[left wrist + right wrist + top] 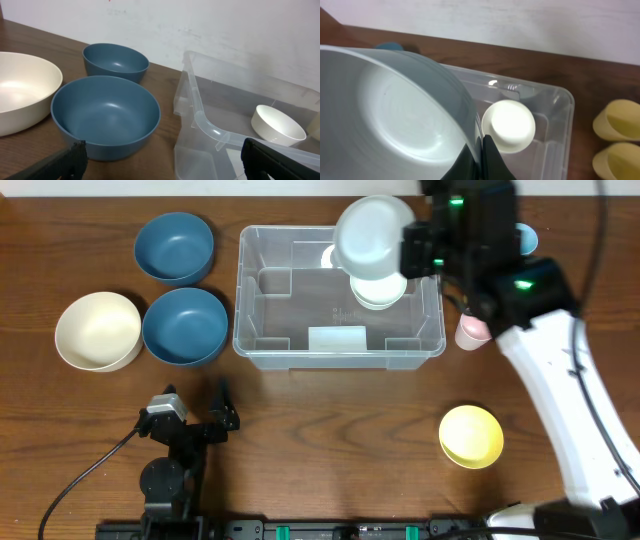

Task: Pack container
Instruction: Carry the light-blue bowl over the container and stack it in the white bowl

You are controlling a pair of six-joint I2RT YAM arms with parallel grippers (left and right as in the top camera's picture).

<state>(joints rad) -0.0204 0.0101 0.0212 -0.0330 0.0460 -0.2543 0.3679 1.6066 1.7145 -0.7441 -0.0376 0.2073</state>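
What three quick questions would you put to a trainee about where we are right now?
1. True or false: the right claw is shut on the rim of the pale grey bowl, which hangs over the container.
2. What already lies inside the container? A) a small white bowl B) a yellow bowl C) a pink cup
3. How many blue bowls stand on the table outside the container?

Key: 1 true; 2 A; 3 two.
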